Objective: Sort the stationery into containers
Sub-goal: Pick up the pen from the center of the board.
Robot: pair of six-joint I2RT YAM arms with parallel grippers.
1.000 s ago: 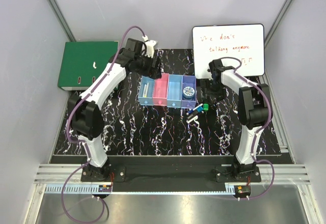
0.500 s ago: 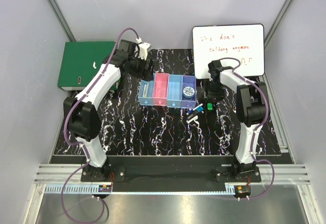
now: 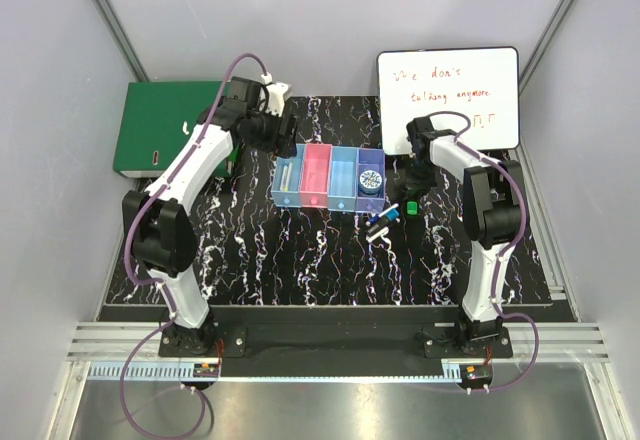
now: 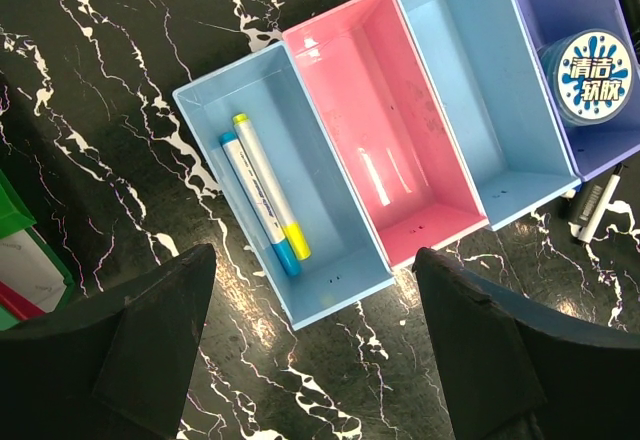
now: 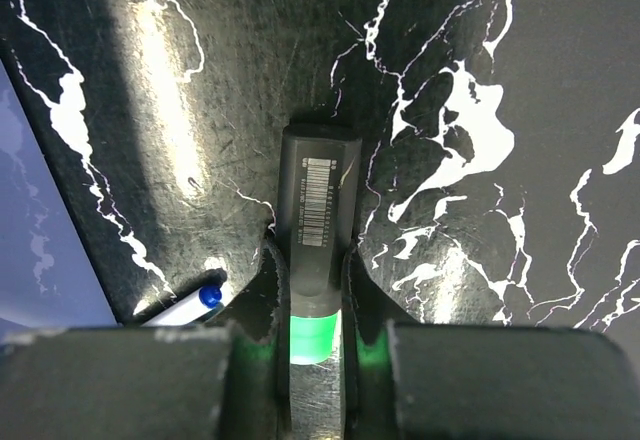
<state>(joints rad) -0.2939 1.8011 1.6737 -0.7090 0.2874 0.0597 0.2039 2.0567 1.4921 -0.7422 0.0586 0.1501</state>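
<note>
The containers (image 3: 316, 175) stand in a joined row mid-table. The left light blue bin (image 4: 335, 225) holds a yellow-capped marker (image 4: 268, 190) and a blue-capped marker (image 4: 255, 205). The pink bin (image 4: 400, 150) and the second light blue bin (image 4: 480, 90) look bare. A round blue-and-white tin (image 4: 597, 77) lies in the purple bin (image 3: 371, 163). My right gripper (image 5: 312, 260) is shut on a black marker with a green cap (image 5: 315, 210), low on the table right of the row (image 3: 409, 207). My left gripper (image 4: 315, 360) hangs open above the row's left end.
A white pen with a blue tip (image 5: 185, 305) lies just left of the right gripper, among loose pens (image 3: 380, 225) in front of the purple bin. A green binder (image 3: 165, 125) lies at the back left. A whiteboard (image 3: 448, 98) leans at the back right.
The right gripper's jaws have closed onto the green-capped marker. The left arm has shifted slightly to the left, still over the bins.
</note>
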